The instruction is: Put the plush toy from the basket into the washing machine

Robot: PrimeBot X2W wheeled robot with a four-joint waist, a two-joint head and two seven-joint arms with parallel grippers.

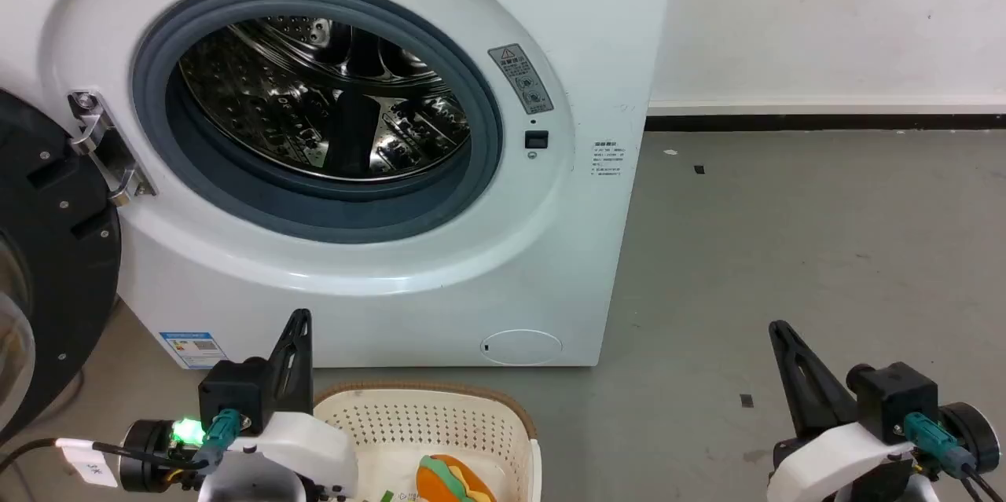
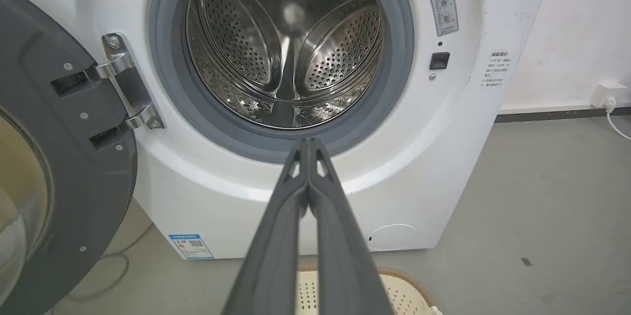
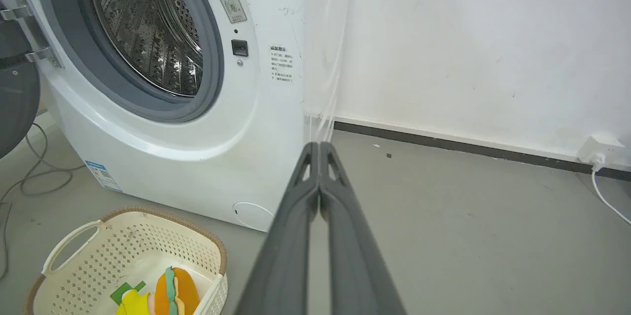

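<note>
The hamburger plush toy (image 1: 454, 480) (image 3: 170, 293), orange bun with a wavy green edge, lies in the cream basket (image 1: 471, 415) (image 3: 123, 236) on the floor in front of the washing machine (image 1: 377, 282) (image 2: 443, 157) (image 3: 197, 167). The machine's dark door (image 1: 47, 266) (image 2: 54, 157) hangs open at the left, baring the grey gasket and the steel drum (image 1: 330, 93). My left gripper (image 1: 301, 320) (image 2: 308, 142) is shut with nothing in it, raised beside the basket's left side. My right gripper (image 1: 778, 327) (image 3: 319, 146) is shut and empty, well to the right of the basket.
Grey floor (image 1: 786, 251) stretches right of the machine to a white wall with a dark baseboard. A white socket with a cable (image 3: 599, 150) sits low on that wall. Cables (image 3: 29, 177) lie on the floor under the open door.
</note>
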